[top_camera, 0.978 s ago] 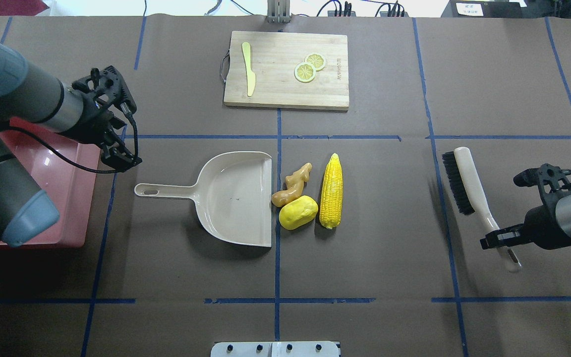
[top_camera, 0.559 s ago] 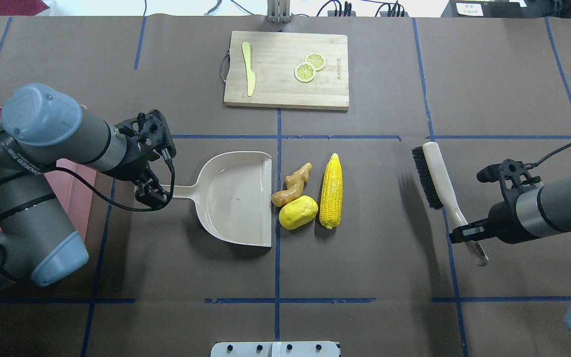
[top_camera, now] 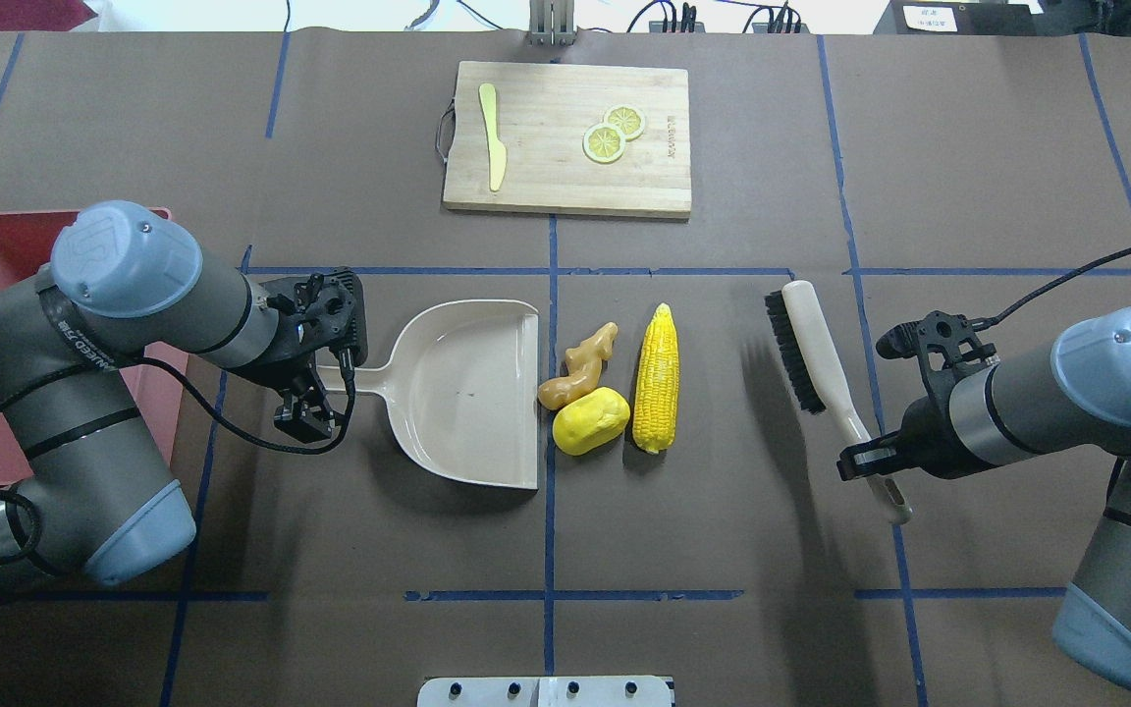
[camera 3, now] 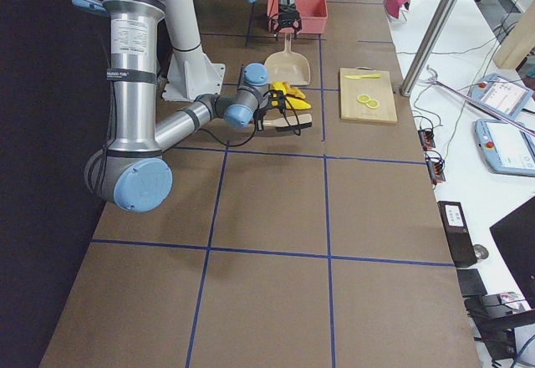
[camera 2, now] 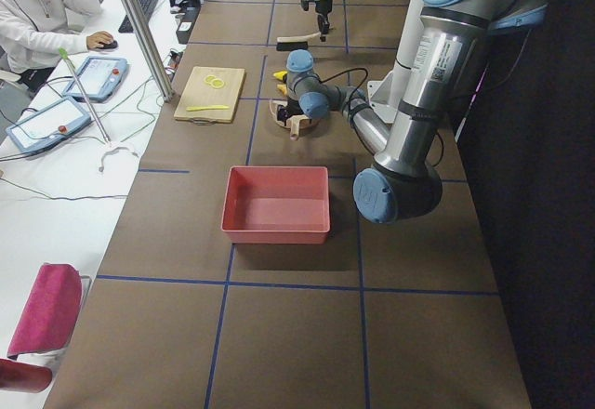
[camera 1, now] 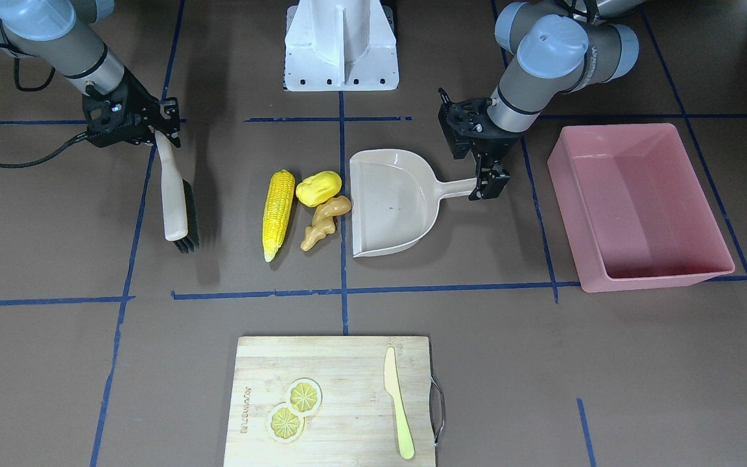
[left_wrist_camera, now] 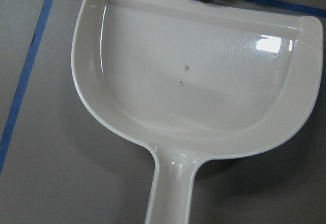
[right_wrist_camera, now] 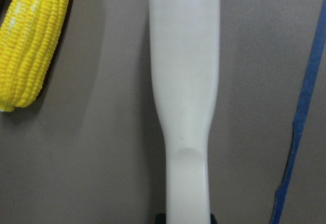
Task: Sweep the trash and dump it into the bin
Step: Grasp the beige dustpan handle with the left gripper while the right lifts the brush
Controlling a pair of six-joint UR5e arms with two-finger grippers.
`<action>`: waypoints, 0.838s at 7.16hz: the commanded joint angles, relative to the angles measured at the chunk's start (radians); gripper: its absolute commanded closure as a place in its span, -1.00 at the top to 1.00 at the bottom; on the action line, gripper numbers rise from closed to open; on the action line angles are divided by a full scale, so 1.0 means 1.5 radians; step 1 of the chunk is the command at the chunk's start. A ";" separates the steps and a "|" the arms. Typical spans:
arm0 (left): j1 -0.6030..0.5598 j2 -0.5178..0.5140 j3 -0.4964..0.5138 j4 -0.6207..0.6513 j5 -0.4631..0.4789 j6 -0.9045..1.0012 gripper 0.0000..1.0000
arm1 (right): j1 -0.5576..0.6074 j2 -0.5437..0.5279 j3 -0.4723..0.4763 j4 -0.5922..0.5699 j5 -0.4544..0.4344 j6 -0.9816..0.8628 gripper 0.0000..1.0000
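Note:
The trash lies right of the beige dustpan (top_camera: 467, 393): a corn cob (top_camera: 656, 378), a yellow potato-like lump (top_camera: 590, 420) and a tan ginger root (top_camera: 580, 365). My left gripper (top_camera: 318, 385) is open, still above the dustpan's handle end. My right gripper (top_camera: 875, 466) is shut on the handle of a black-bristled brush (top_camera: 811, 353), held off the table to the right of the corn. The pink bin (camera 1: 620, 128) stands empty beyond the dustpan handle, partly hidden under my left arm in the overhead view.
A wooden cutting board (top_camera: 565, 137) at the far middle of the table carries a pale yellow knife (top_camera: 493, 137) and two lemon slices (top_camera: 613, 135). Blue tape lines cross the brown table cover.
My left arm swung from over the bin to the dustpan handle and came down over it. My right arm carried the brush leftward toward the corn.

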 commanded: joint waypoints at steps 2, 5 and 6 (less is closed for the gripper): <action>0.003 -0.015 0.036 -0.001 0.001 0.017 0.95 | -0.005 0.007 -0.001 -0.002 -0.004 0.005 -0.99; 0.007 -0.022 0.056 0.000 0.002 0.006 0.57 | -0.008 0.015 -0.002 -0.003 -0.004 0.006 -0.99; 0.009 -0.023 0.058 0.000 0.004 0.005 0.51 | -0.008 0.025 -0.002 -0.015 -0.004 0.006 -0.99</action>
